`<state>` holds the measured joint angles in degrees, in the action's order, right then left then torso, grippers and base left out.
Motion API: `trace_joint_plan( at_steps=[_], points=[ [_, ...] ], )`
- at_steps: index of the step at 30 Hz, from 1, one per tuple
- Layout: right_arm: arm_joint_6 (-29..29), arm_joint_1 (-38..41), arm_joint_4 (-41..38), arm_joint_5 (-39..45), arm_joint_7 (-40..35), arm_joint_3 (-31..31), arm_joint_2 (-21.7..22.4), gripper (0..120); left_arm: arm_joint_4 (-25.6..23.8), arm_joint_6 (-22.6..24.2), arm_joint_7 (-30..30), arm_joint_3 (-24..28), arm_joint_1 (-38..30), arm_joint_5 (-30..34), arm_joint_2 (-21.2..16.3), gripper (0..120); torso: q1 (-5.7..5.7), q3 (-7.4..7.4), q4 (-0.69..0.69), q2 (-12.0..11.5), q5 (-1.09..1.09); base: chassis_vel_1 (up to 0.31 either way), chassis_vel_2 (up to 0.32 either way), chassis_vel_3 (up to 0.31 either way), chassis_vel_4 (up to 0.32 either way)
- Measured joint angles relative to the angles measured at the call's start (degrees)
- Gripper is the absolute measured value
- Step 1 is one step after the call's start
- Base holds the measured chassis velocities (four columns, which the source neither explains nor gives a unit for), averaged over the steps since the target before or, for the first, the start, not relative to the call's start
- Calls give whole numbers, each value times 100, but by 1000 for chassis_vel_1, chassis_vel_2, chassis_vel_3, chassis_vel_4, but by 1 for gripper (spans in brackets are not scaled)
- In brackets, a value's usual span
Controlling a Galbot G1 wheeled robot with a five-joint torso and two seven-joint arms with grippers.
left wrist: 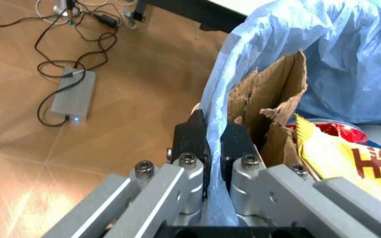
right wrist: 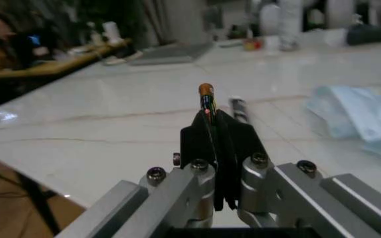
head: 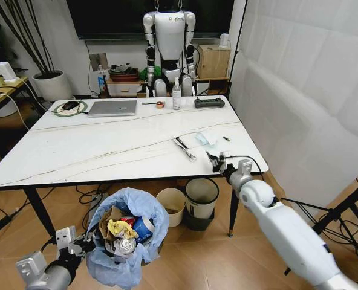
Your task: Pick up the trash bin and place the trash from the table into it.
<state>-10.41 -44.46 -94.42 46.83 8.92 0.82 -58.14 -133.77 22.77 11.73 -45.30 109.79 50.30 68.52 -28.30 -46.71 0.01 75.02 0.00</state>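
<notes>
The trash bin (head: 130,238), lined with a puffy light-blue bag (left wrist: 323,44), hangs low in front of the table (head: 94,151). My left gripper (head: 87,244) (left wrist: 207,141) is shut on its rim and bag. Inside lie brown cardboard (left wrist: 277,94), a yellow wrapper (left wrist: 349,158), a blue cup (head: 144,228) and a can (head: 126,244). My right gripper (head: 218,159) (right wrist: 214,124) hovers over the table's near right corner, shut on a thin dark stick with an orange tip (right wrist: 206,94). A light-blue mask (head: 204,139) (right wrist: 356,111), a pen-like piece (head: 183,148) and a tiny black scrap (head: 226,138) lie on the tabletop.
At the table's far side are a silver laptop (head: 112,107), a mouse (head: 70,106), a spray bottle (head: 176,93), a tape roll (head: 159,104) and a black controller (head: 209,103). A cream bucket (head: 171,205) and a black-rimmed white bin (head: 201,198) stand underneath. Cables and a power brick (left wrist: 71,96) lie on the floor.
</notes>
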Motion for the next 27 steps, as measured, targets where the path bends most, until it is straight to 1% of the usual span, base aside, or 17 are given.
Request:
trace_joint_plan(
  at_steps=[2, 5, 6, 7, 8, 9, 12, 14, 15, 16, 19, 22, 25, 27],
  points=[
    [164, -47, -435, 172, 456, -173, 221, 0, -7, 1, 2, -15, -1, 11, -9, 0, 0, 0, -1, 0, 0, 0, 0, 0, 0],
    [289, -63, -969, 240, 858, -573, 450, 0, -11, 3, 7, -16, -6, 17, -3, 0, 1, 1, -1, 0, 0, 0, 0, 0, 0],
    [315, -52, -1126, 243, 934, -757, 514, 0, -11, 4, 10, -16, -6, 18, -2, 0, 0, 1, -1, 0, -1, 0, 0, 0, 0],
    [340, -11, -1333, 243, 1000, -1072, 580, 0, -11, 5, 12, -16, -6, 19, -4, 0, 1, 1, -1, 0, -1, 0, 0, 0, 0],
    [340, -11, -1333, 243, 1000, -1072, 580, 0, -11, 5, 12, -16, -6, 19, -4, 0, 1, 1, -1, 0, -1, 0, 0, 0, 0],
    [358, 23, -1426, 243, 1019, -1234, 603, 0, -11, 6, 13, -16, -7, 19, -8, 0, 1, 1, -1, 0, 0, 0, 0, 0, 0],
    [372, 75, -1558, 243, 1050, -1448, 630, 0, -11, 8, 13, -16, -10, 25, -16, 0, 1, 0, 0, 0, 0, 0, 0, 0, 0],
    [411, 208, -1808, 237, 1077, -2008, 658, 0, -12, 14, 25, -18, -26, 40, -29, 0, 1, 1, -1, 0, 0, 0, 0, 0, 0],
    [430, 239, -1863, 199, 1090, -2192, 660, 0, -17, 19, 32, -19, -31, 47, -30, 0, 1, 1, 1, 0, -1, 0, 0, 0, 0],
    [430, 239, -1863, 199, 1090, -2192, 660, 0, -17, 19, 32, -19, -31, 47, -30, 0, 1, 1, 1, 0, -1, 0, 0, 0, 0],
    [526, 234, -1879, -60, 1159, -2681, 678, 0, -27, 28, 47, -35, -33, 66, -32, 0, 1, 1, 0, 0, -1, 0, 0, 0, 0],
    [603, 187, -1758, -320, 1162, -2802, 669, 0, -31, 33, 53, -37, -35, 75, -32, 0, 1, 1, -1, 0, -1, 0, 0, 0, 0],
    [646, 178, -1684, -395, 1139, -2804, 647, 0, -31, 36, 55, -36, -37, 76, -32, 0, 1, 1, -1, 0, 0, 0, 0, 0, 0],
    [669, 179, -1625, -419, 1100, -2779, 632, 8, -31, 40, 59, -32, -44, 79, -34, 0, 1, 1, -1, 0, 0, 0, 0, 0, 0]
  ],
)
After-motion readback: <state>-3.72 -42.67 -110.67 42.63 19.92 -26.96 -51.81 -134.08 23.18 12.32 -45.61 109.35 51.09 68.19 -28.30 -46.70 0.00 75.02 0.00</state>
